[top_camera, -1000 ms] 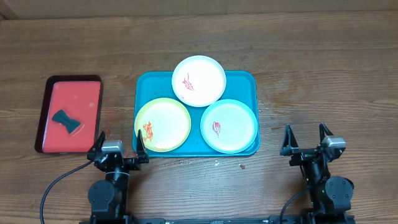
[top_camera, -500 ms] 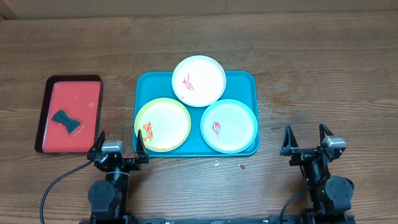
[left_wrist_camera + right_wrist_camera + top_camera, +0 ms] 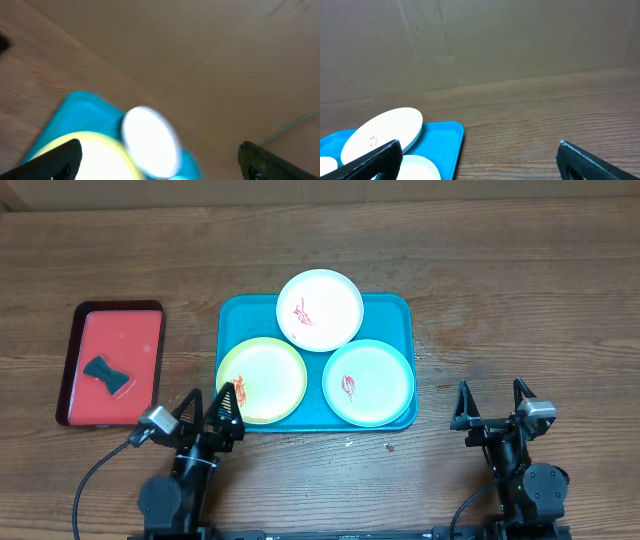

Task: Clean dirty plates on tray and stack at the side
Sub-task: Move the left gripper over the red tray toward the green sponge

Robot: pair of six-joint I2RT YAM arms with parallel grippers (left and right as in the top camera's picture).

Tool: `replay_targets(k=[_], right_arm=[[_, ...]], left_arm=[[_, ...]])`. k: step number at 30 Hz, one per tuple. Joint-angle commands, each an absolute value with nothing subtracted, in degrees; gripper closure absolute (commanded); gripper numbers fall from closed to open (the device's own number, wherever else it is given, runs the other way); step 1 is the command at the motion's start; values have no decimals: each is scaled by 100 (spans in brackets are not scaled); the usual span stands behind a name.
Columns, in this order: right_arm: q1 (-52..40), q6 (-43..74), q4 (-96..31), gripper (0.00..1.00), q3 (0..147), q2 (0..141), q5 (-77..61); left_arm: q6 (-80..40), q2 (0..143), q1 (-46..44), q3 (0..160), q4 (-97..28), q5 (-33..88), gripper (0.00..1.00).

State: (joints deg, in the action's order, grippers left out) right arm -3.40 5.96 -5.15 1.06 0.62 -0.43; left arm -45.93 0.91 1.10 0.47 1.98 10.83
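The turquoise tray [image 3: 390, 308] sits mid-table and holds three plates with red-orange smears: white [image 3: 320, 308] at the back, yellow-green [image 3: 262, 380] front left, light teal [image 3: 368, 382] front right. My left gripper [image 3: 207, 412] is open and empty, just in front of the tray's front-left corner, turned toward the yellow-green plate. Its blurred view shows the tray [image 3: 80, 107], the yellow-green plate [image 3: 100, 160] and the white plate [image 3: 150, 142]. My right gripper [image 3: 492, 402] is open and empty, right of the tray. Its view shows the tray [image 3: 447, 137] and the white plate [image 3: 382, 130].
A smaller red dark-rimmed tray [image 3: 125, 330] lies at the left with a dark teal bow-shaped sponge [image 3: 108, 374] on it. A cable runs from the left arm's wrist toward the front edge. A brown wall stands behind the table.
My left gripper has swung and turned toward the tray's front-left corner, and its view is blurred by motion. The right arm and the plates have not moved.
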Motion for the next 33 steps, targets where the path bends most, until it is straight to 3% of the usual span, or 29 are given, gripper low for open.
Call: replay_targets(k=[1,4,7,15,20,27,33], right_arm=[[-318,574,-482,0,47,19,12],[-318,574,-482,0,47,19,12],[-318,574,-482,0,47,19,12],[-318,574,-482,0,47,19,12],[-318,574,-482,0,47,19,14],[-318,574,-482,0,47,19,12],[-318,574,-482,0,47,19,14]], left_arm=[[-5347,36,71,32,1118,1695,0],[-4523,36,71,150,2171,1890,0],[-3861,36,73,587,1953,1754,0],[-2578,930,73,3227,-1616,373,0],[-1785,2510,71,5122,-3881,696,0],[-1181,4366,73,6477,-4670,965,0],[-2314,6038,384,8095,-6189,-921,0]])
